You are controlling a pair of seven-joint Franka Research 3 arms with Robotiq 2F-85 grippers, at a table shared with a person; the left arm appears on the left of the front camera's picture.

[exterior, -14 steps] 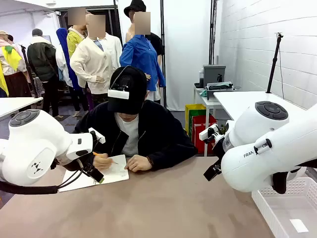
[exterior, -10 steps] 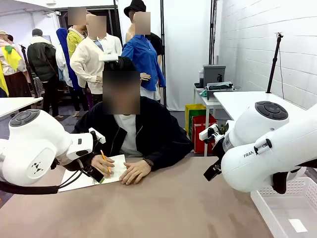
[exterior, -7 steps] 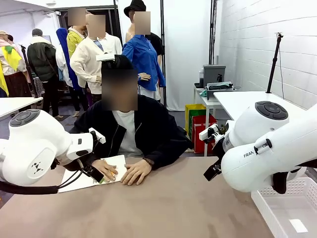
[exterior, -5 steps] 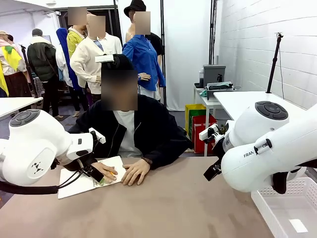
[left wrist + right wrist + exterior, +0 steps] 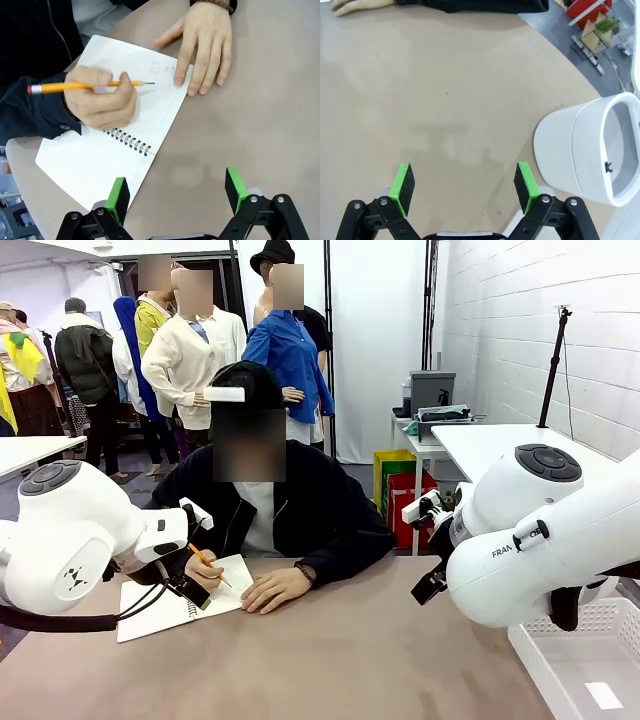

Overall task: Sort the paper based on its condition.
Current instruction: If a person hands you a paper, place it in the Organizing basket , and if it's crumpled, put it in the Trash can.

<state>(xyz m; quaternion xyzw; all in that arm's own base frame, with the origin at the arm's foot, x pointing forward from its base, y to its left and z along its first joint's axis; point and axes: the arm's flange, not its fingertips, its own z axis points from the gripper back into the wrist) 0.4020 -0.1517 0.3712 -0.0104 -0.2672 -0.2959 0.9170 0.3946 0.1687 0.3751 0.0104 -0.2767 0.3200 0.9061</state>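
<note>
The crumpled paper wads are out of view. My left gripper hangs open over the brown table, just off the near edge of a white spiral-bound notebook. In the front view the left gripper is at the notebook, close to the person's hands. The person holds a yellow pencil over the page, with the other hand flat at the page's edge. My right gripper is open above bare tabletop, with nothing between its green pads.
A round white bin stands on the table right of my right gripper. A white mesh basket sits at the table's front right corner. The person sits at the far side, forearms on the table. My right arm bulks large at picture right.
The person laid the pencil hand flat on the notebook, then raised the pencil over the page again and bent forward. Neither arm moved.
</note>
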